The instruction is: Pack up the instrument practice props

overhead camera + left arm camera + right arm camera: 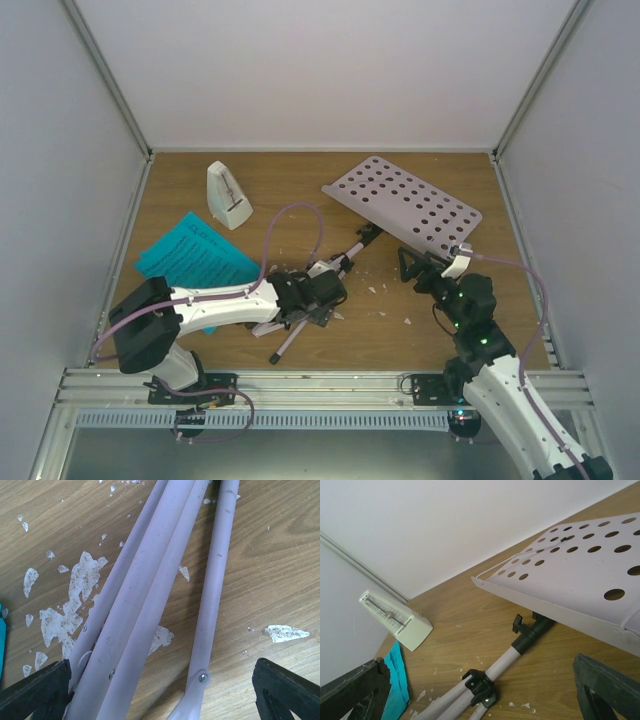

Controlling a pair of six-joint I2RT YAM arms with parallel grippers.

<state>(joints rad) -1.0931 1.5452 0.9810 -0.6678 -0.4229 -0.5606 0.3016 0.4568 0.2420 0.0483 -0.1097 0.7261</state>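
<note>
The pale music stand lies on its side on the wooden table, its perforated desk (405, 200) at the back right and its folded legs (290, 335) pointing toward the near edge. My left gripper (318, 298) hangs open over those legs (150, 580), one black finger (35, 690) on each side, neither touching. My right gripper (430, 270) is open just in front of the desk's lower edge (570, 565), holding nothing. The white metronome (228, 195) stands at the back left. The cyan sheet-music pages (195, 255) lie flat on the left, partly under my left arm.
Small white crumbs (385, 290) are scattered round the stand's pole, with flaky patches (75, 595) beside the legs. White walls close in the table on three sides. An aluminium rail (320, 385) runs along the near edge by the arm bases.
</note>
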